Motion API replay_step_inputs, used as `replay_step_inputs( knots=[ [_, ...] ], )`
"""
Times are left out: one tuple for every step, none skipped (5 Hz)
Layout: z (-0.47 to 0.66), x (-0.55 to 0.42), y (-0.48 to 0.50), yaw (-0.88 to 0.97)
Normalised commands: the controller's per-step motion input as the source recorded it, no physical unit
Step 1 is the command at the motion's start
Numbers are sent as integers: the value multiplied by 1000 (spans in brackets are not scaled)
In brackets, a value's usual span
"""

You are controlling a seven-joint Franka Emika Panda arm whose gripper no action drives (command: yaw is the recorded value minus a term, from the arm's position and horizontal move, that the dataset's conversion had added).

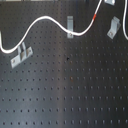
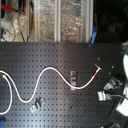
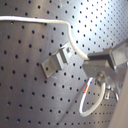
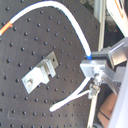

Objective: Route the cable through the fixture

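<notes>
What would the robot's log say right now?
gripper: shut on cable | cable: crosses middle fixture | fixture at the first exterior view's right: apart from cable

My first exterior view looks steeply down, close in, on the black perforated metal board [image 1: 65, 95]. My second exterior view stands farther back and higher, facing the board's far edge and the shelves behind. Both share the thin white cable [image 1: 50, 21] and three small grey metal brackets [image 2: 74, 77]. My two wrist views ride low and close, tilted, over one bracket.
</notes>
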Motion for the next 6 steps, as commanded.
replay_step_inputs(
  knots=[
    [29,-1,-1,0],
    [231,-19,-34,0],
    [432,-155,79,-60],
    [367,-1,400,-489],
    [352,66,502,-520],
    [328,57,416,-571]
  ],
)
